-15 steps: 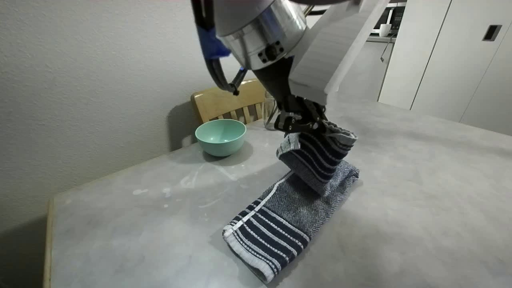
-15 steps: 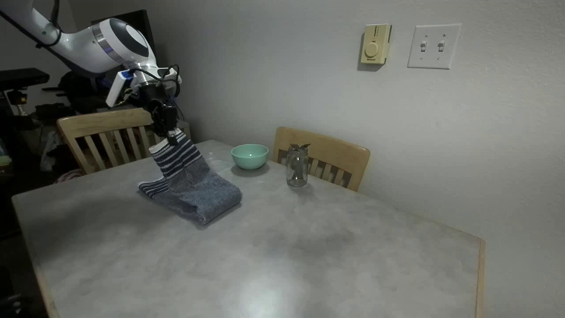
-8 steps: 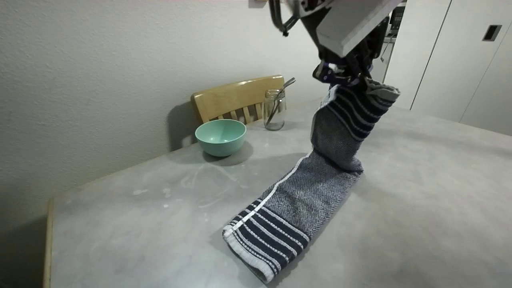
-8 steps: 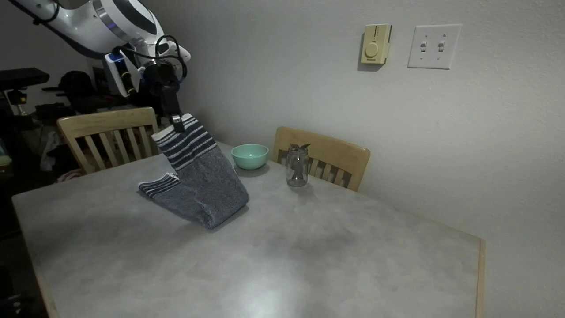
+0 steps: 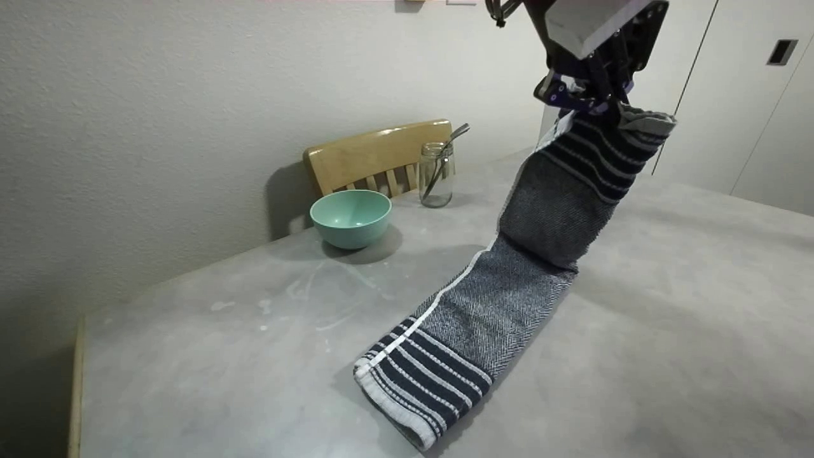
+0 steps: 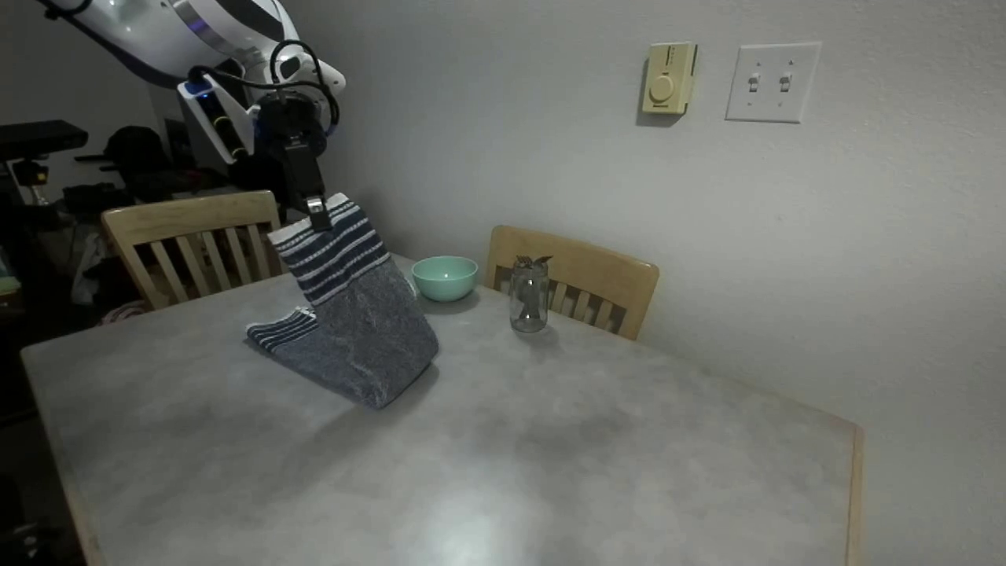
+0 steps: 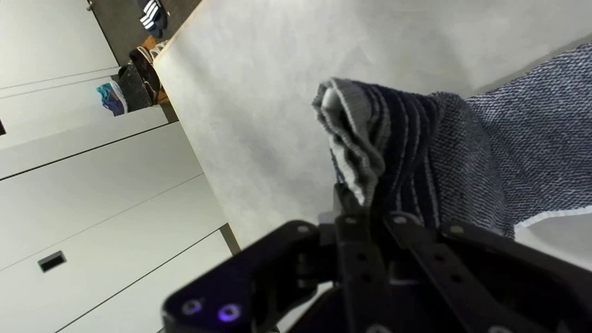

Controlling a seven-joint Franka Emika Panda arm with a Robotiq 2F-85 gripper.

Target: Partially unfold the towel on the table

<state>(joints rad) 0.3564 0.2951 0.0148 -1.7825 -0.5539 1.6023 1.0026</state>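
Observation:
The grey-blue towel [image 5: 502, 302] lies partly on the light grey table [image 5: 210, 375]. One striped end lies flat on the tabletop, and the other striped end hangs up from my gripper [image 5: 615, 113] in a raised slope. A fold crosses the towel where the lifted part meets the lying part. The towel [image 6: 373, 318] and gripper [image 6: 317, 218] also show in an exterior view, with the striped edge pinched well above the table. In the wrist view, my gripper [image 7: 365, 203] is shut on the pale hem of the towel [image 7: 536, 138]; the fingertips are partly hidden by cloth.
A teal bowl [image 5: 351, 219] and a glass jar with utensils [image 5: 437, 175] stand near the wall side of the table. Wooden chairs [image 6: 581, 263] stand at the table's edges, one behind the jar and one [image 6: 189, 216] behind the towel.
My gripper has risen and moved away from the towel's lying end, carrying the striped end with it. More of the towel's lying part is now uncovered. The last half second shows a smaller movement.

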